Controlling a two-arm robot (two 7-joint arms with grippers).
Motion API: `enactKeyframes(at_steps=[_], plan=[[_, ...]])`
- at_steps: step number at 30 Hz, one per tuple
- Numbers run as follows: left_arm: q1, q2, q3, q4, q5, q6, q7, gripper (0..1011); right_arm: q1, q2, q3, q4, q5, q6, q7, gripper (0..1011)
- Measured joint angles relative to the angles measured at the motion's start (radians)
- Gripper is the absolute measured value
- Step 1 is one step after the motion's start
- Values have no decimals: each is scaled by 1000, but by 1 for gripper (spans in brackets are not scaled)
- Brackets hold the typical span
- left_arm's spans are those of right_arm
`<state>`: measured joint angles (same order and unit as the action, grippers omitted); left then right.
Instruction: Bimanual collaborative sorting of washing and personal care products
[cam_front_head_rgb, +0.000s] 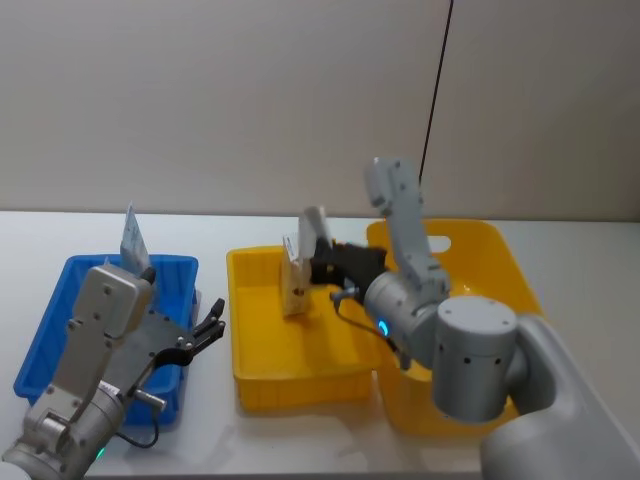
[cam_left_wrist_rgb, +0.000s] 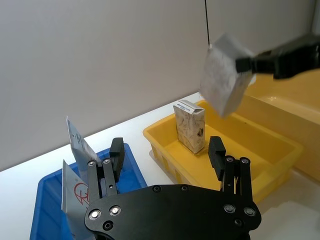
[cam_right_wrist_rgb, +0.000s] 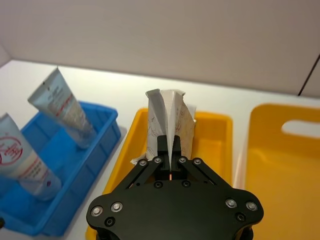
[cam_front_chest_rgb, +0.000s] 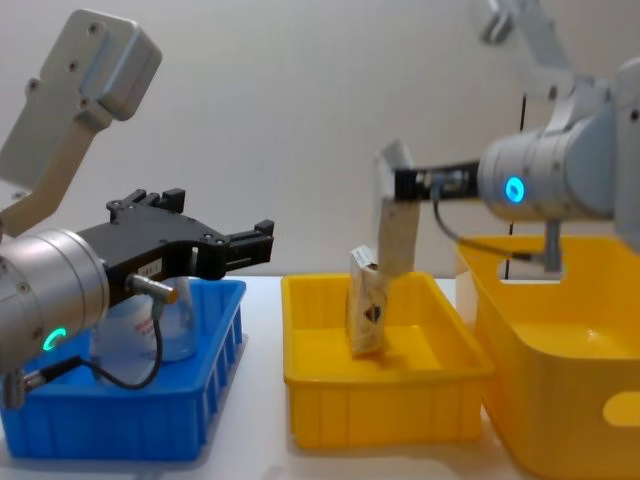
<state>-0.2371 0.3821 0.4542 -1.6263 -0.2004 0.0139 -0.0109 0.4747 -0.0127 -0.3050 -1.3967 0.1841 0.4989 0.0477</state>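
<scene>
My right gripper (cam_front_head_rgb: 320, 263) is shut on a white-grey carton (cam_front_head_rgb: 317, 232), which hangs tilted above the small yellow tray (cam_front_head_rgb: 300, 360). In the chest view this held carton (cam_front_chest_rgb: 396, 215) hangs just above and to the right of another carton (cam_front_chest_rgb: 367, 300) that stands upright in the tray. The right wrist view has the fingers (cam_right_wrist_rgb: 163, 146) pinching the crumpled carton (cam_right_wrist_rgb: 167, 117). Over the blue tray (cam_front_head_rgb: 45, 340) my left gripper (cam_front_head_rgb: 212, 325) hovers open and holds nothing. Two white tubes with red print (cam_right_wrist_rgb: 62, 102) (cam_right_wrist_rgb: 20, 157) stand in the blue tray, behind that gripper (cam_left_wrist_rgb: 166, 155).
A large yellow bin (cam_front_head_rgb: 500, 260) with a handle slot sits right of the small yellow tray, touching it. The trays stand side by side on a white table (cam_front_head_rgb: 215, 250) before a plain wall. A black cable (cam_front_head_rgb: 435, 90) hangs at the back.
</scene>
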Motion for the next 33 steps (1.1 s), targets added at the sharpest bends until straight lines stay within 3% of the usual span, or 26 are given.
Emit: enactKeyframes(at_steps=[7, 14, 33], plan=[[0, 0, 0, 0, 0, 0, 0, 1001, -5, 20, 11, -85, -31, -17, -23, 0], [0, 0, 0, 0, 0, 0, 0, 1001, -22, 35, 30, -174, -62, 4, -58, 0], [0, 0, 0, 0, 0, 0, 0, 1001, -124, 45, 124, -407, -94, 182, -149, 0]])
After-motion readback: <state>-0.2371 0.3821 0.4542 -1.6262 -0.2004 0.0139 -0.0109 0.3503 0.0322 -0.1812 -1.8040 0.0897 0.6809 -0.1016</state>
